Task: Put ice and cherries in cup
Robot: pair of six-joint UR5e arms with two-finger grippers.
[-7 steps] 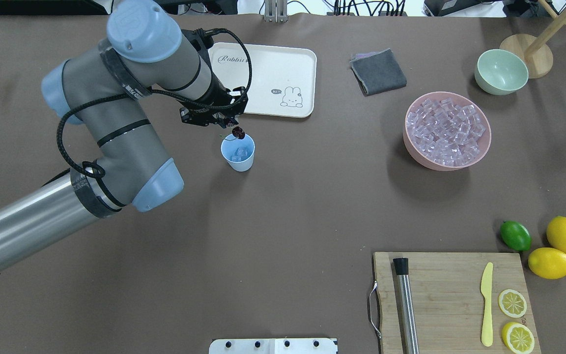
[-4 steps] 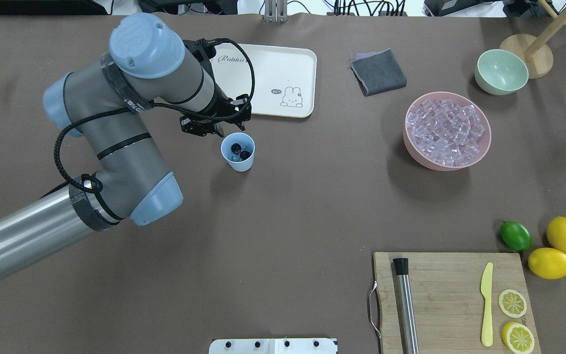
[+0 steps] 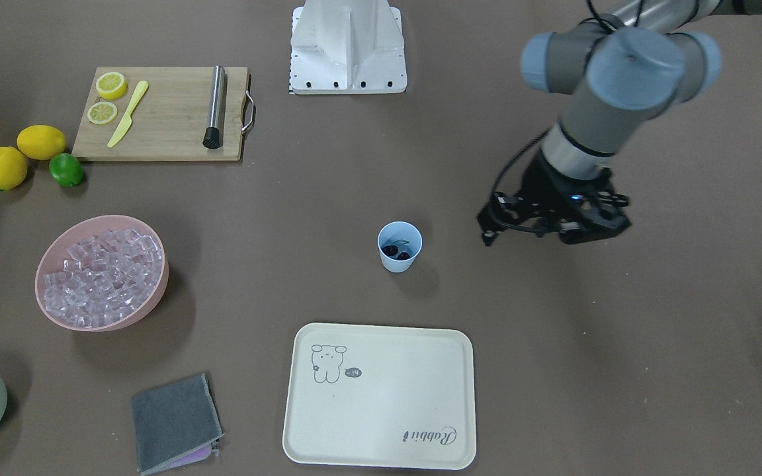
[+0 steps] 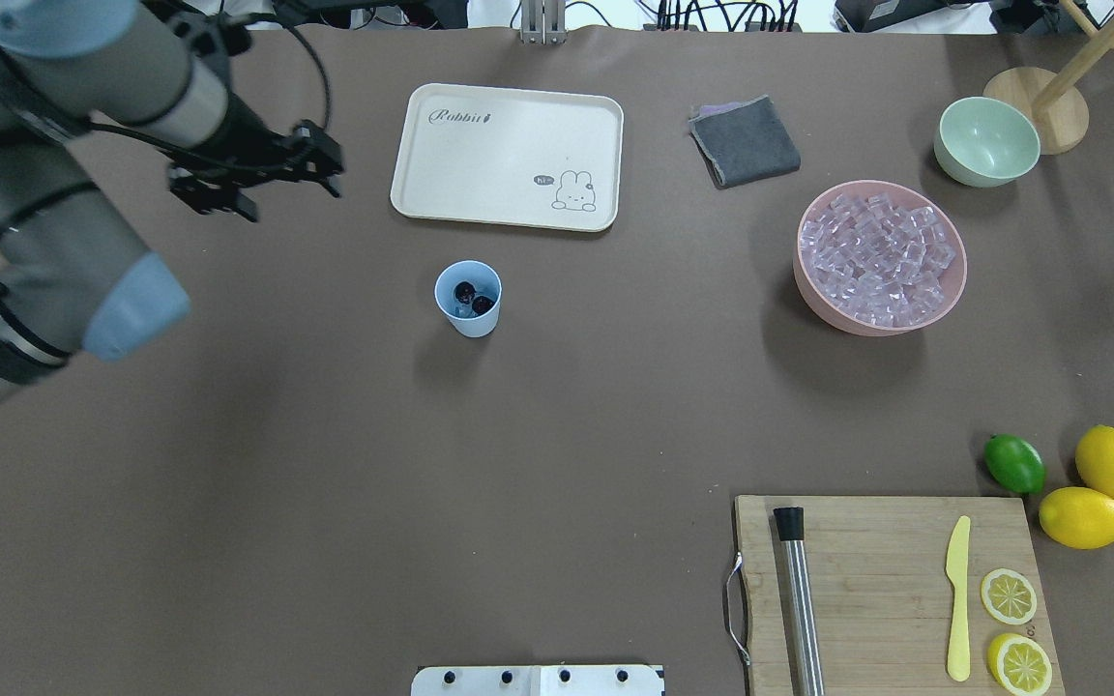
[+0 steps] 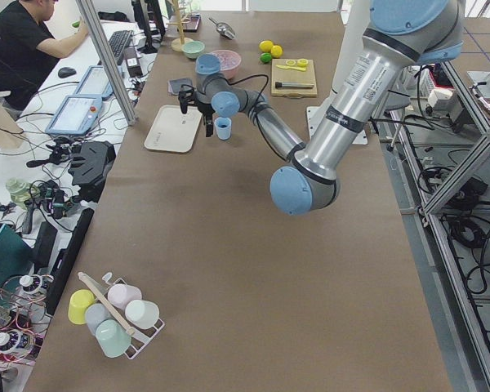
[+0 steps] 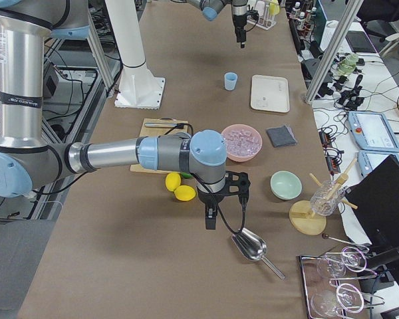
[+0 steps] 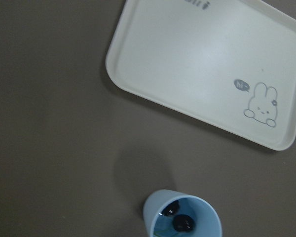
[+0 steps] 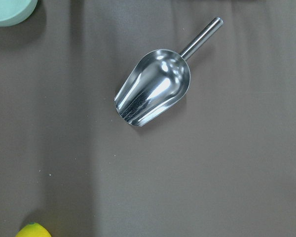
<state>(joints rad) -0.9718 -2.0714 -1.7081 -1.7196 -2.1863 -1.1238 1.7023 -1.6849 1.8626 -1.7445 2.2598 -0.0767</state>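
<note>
Blue cup (image 4: 468,302) on the bench (image 4: 557,435) holds the cherries (image 4: 464,291), to the right of the open, empty left gripper (image 4: 291,200); the ice (image 4: 881,256) heap lies far right, nearer the right arm (image 6: 120,154).

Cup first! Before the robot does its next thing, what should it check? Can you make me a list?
1. Cherries inside the cup: ok, both dark fruits lie in it.
2. Ice from the pink bowl also in the cup: ok, some lies under the cherries.
3. Cup upright, standing alone on the table: ok.
4. Left gripper away from the cup and holding nothing: ok.
5. Scoop empty, lying on the table: ok.
6. Right gripper open or shut: open.
</note>
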